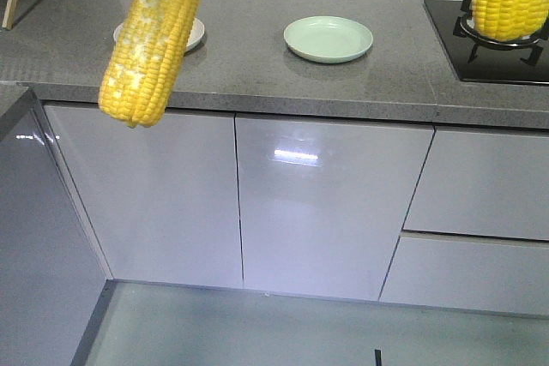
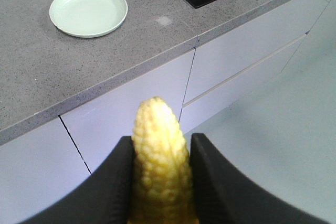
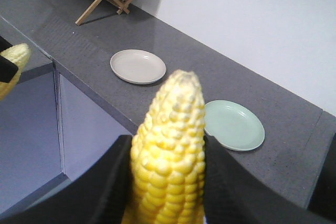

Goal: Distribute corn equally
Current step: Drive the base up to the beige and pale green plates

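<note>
Landmark: a round pale green plate (image 1: 328, 39), bare, lying flat on the grey speckled stone countertop (image 1: 257, 70).
Claw, left arm: the black left claw (image 2: 160, 145) is clamped on a cob, with one dark finger (image 2: 113, 182) pressed to each flank.
Corn, left arm: the left cob (image 1: 154, 40) is bright yellow and husked, with kernels in rows. It is held in the air by its thick end and hangs tip down at a slight tilt. In the front view it sits left of the green plate and reaches below the counter's front edge.
Claw, right arm: the black right claw (image 3: 168, 145) is closed around the second cob, gripping it from both sides.
Corn, right arm: the right cob (image 3: 168, 177) is bright yellow and tapered, its tip pointing away from the wrist camera. In the front view only its lower part shows, well to the right of the green plate and in front of the burner.
Second plate: a round beige plate (image 3: 137, 66) lies flat on the same counter, left of the green plate, near it but apart. In the front view the left cob partly hides it.
Hob: a black glass hob (image 1: 489, 62) with a dark burner grate (image 1: 480, 40) is set in the counter right of the green plate.
Cabinets: glossy pale grey cabinet doors (image 1: 326, 212) stand below the green plate.
Stand: a folding wooden stand (image 3: 100, 1) with a red and blue panel is far to the left of the green plate, beyond the beige plate.
</note>
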